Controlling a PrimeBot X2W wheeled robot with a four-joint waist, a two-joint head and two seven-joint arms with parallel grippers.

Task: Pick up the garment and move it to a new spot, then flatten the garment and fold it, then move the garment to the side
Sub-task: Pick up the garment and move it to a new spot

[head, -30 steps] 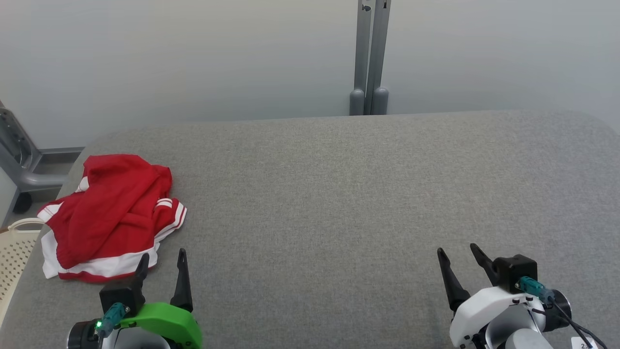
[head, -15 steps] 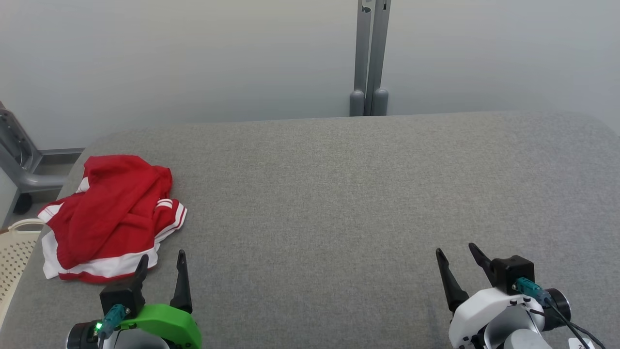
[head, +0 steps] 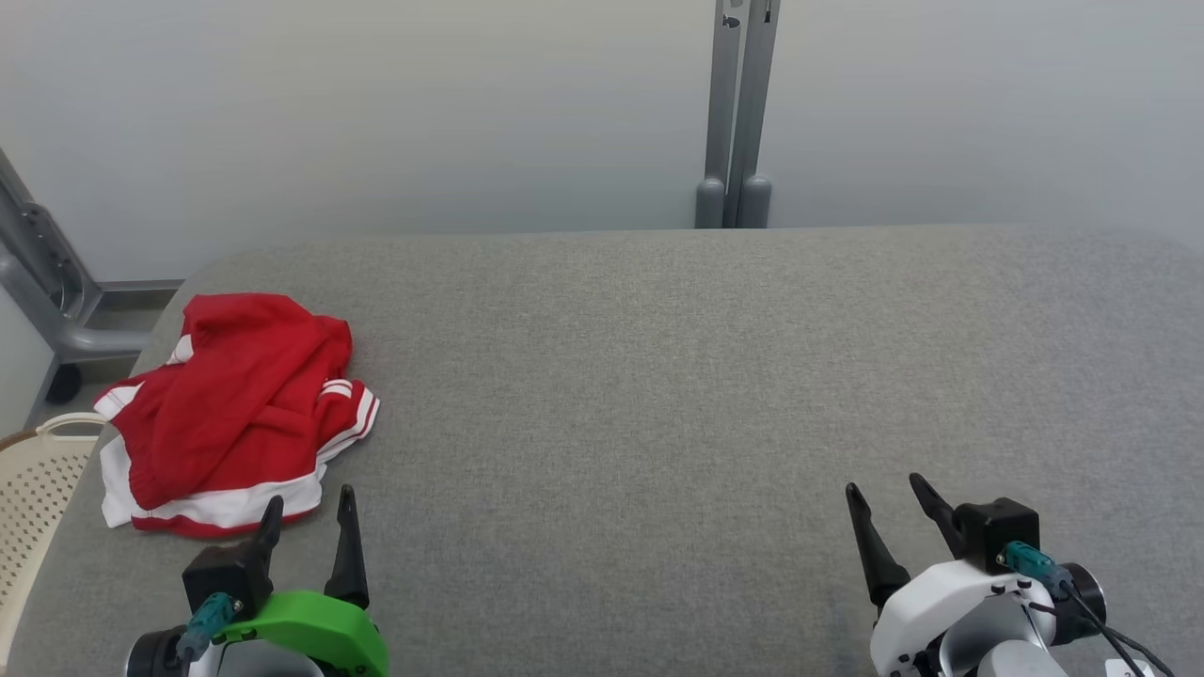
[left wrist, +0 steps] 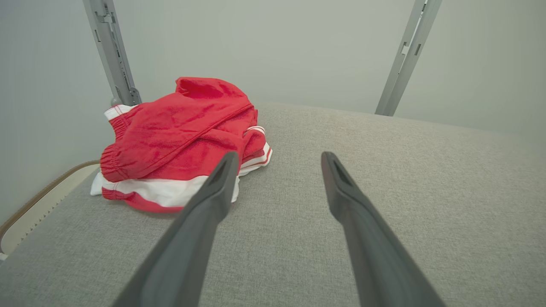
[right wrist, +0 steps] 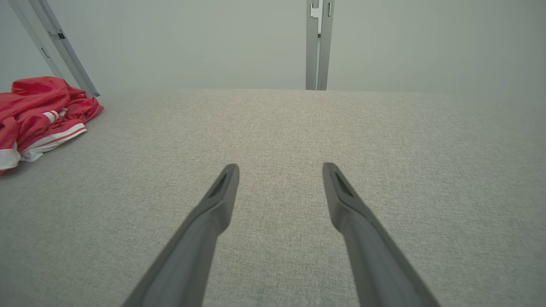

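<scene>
The garment [head: 240, 409], red shorts with white bands and stripes, lies crumpled in a loose heap on the grey fabric-covered table [head: 658, 376], at the table's left side and close to its left edge; nothing holds it. The left gripper [head: 309, 498], on a green wrist, hovers over the table's near left corner, its two dark fingers spread well apart and pinching nothing; the garment lies just beyond those fingers and slightly to their left. In the head view the left fingertip overlaps the heap's near white hem, though I cannot tell whether it touches the cloth; in the left wrist view the left finger crosses in front of that hem, while the right finger points at bare table beside the heap. The right gripper [head: 883, 484], on a white wrist, hangs over the table's near right part, its fingers likewise spread wide and empty; the garment is well apart from it, far across the table to its left, and shows at the left edge of the right wrist view. A cream perforated basket [head: 38, 489] stands off the table's left edge, near the garment; a grey metal post [head: 738, 113] rises behind the table's far edge near its middle; a slanted grey metal frame [head: 47, 291] stands beyond the table's far left corner.
</scene>
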